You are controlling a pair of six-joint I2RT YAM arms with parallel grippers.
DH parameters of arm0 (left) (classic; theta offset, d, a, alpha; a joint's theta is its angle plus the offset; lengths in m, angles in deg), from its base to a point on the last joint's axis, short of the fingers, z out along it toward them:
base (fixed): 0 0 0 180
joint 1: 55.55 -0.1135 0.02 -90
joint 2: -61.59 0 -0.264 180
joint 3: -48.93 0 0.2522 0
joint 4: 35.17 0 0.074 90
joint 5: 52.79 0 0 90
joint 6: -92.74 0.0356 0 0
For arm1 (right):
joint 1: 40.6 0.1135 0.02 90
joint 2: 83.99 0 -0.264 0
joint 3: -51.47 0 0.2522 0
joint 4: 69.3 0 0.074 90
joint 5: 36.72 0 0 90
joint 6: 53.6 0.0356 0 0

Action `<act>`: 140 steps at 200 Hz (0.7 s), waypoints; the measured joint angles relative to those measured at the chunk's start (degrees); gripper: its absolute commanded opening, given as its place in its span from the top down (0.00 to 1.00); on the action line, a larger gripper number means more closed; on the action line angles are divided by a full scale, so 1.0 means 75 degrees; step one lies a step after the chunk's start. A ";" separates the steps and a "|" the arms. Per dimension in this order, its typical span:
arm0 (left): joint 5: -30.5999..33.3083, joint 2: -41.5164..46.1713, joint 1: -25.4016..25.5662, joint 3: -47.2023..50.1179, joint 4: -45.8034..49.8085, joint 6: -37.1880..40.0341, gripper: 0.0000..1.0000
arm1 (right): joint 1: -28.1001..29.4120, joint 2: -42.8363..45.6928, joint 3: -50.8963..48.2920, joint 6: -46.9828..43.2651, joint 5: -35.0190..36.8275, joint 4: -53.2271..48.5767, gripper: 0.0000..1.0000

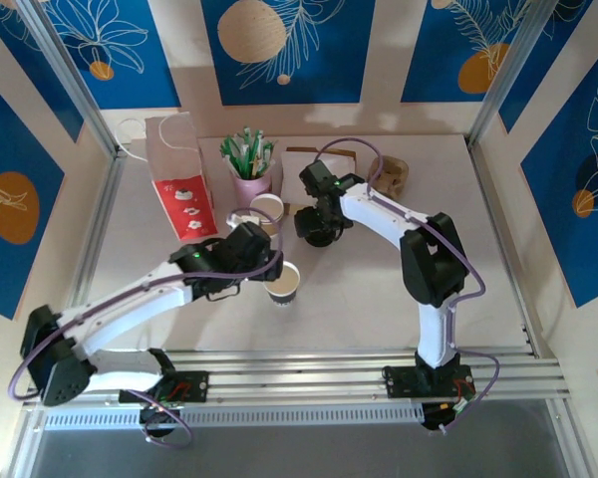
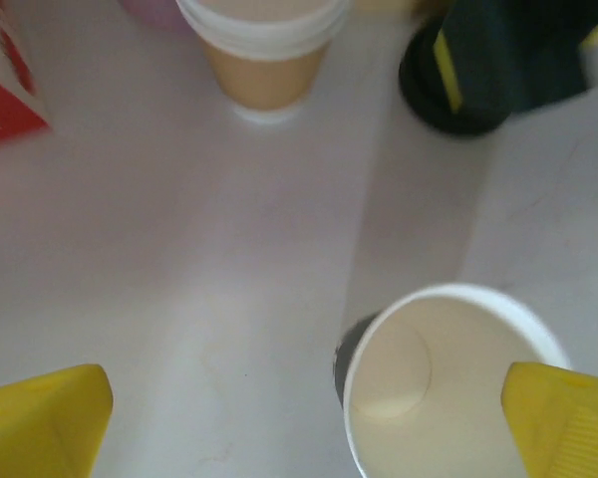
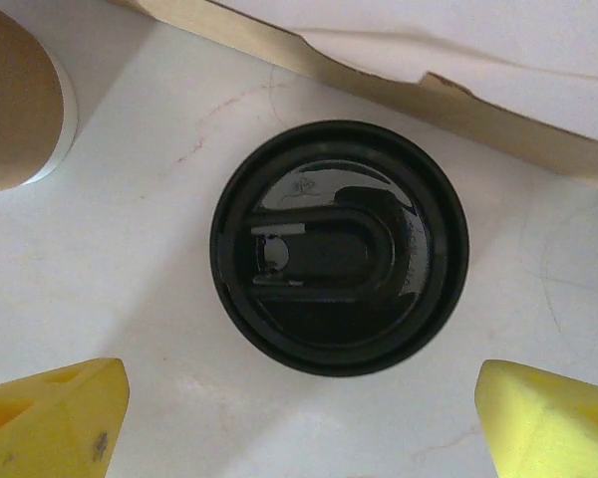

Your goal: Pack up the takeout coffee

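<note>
The takeout coffee is in two parts. The small dark paper cup with a white inside (image 1: 284,283) stands upright and uncovered on the white table (image 1: 379,299), near the front centre. The round black plastic lid (image 3: 339,247) lies flat on the table behind it, apart from it.

The left gripper (image 2: 304,426) has its yellow fingers spread wide at the open cup. The cup sits off to one side between them, close by one finger. The wrist view is too blurred to tell whether that finger touches the rim. Nothing is clamped, so the cup stands on its own, which leaves its mouth free for the lid.

The right gripper (image 3: 299,418) hangs straight over the lid with its fingers apart on either side, clear of the rim. This looks like a stance for coming down and pinching it.

A tan paper cup (image 1: 267,208) stands just beside the lid, in front of the pink cup of green-white sticks (image 1: 247,169). The red and white paper bag (image 1: 179,174) stands upright at the back left, likely the packing place.
</note>
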 measured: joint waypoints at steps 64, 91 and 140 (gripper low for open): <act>0.1944 0.2646 -0.0379 0.0149 0.0204 0.1647 0.00 | 0.0029 -0.0548 0.0507 -0.0259 0.0356 -0.0274 0.09; 0.2707 0.3433 -0.0408 0.0831 0.0131 0.2413 0.00 | 0.0085 -0.0729 0.0603 -0.0329 0.0463 -0.0297 0.09; 0.3107 0.3649 -0.0463 0.1614 -0.0055 0.3182 0.00 | 0.0134 -0.0985 0.0787 -0.0437 0.0565 -0.0353 0.11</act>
